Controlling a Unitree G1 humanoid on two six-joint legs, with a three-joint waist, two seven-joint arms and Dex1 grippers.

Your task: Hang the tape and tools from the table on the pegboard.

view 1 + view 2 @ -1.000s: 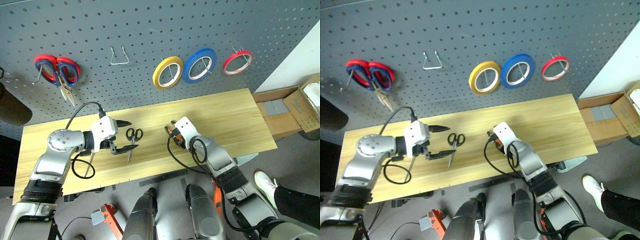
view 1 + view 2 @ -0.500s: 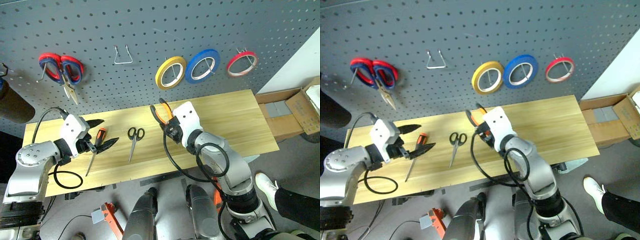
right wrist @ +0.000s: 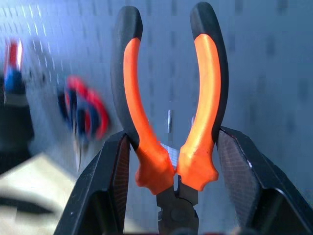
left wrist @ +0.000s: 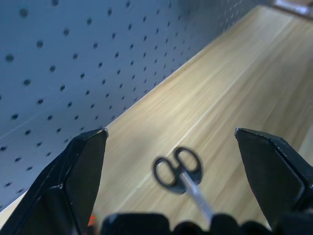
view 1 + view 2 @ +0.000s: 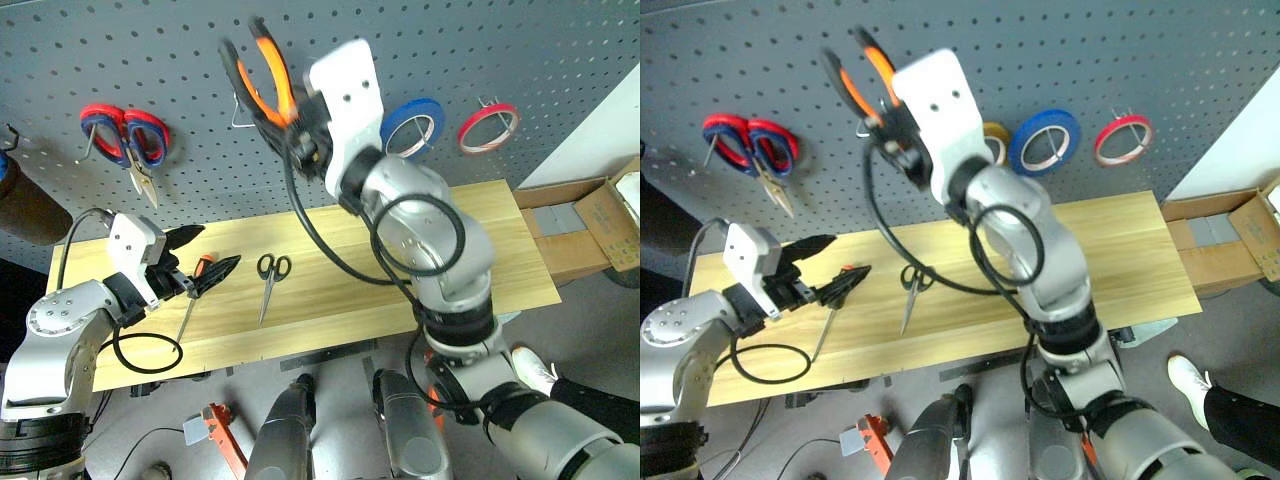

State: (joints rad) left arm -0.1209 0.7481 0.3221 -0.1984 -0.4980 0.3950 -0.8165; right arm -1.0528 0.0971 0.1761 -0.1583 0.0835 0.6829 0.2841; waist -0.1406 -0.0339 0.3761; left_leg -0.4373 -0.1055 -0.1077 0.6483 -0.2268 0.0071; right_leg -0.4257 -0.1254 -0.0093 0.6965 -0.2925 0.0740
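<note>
The right claw (image 5: 296, 112), clamped on the orange-and-black pliers (image 5: 262, 72) raised at upper centre before the pegboard (image 5: 560, 50), could miss the wire hook (image 3: 168, 125), while the left claw (image 5: 202, 262) gapes empty over the tabletop (image 5: 480, 240).

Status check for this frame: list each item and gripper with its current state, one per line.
pliers: held up at the pegboard, handles upward, not yet hung
right gripper: shut on pliers
left gripper: open, empty, above the table
black scissors: lying flat on the table
screwdriver: lying on the table
red tape: hung
blue tape: hung
red-and-blue scissors: hung
</note>
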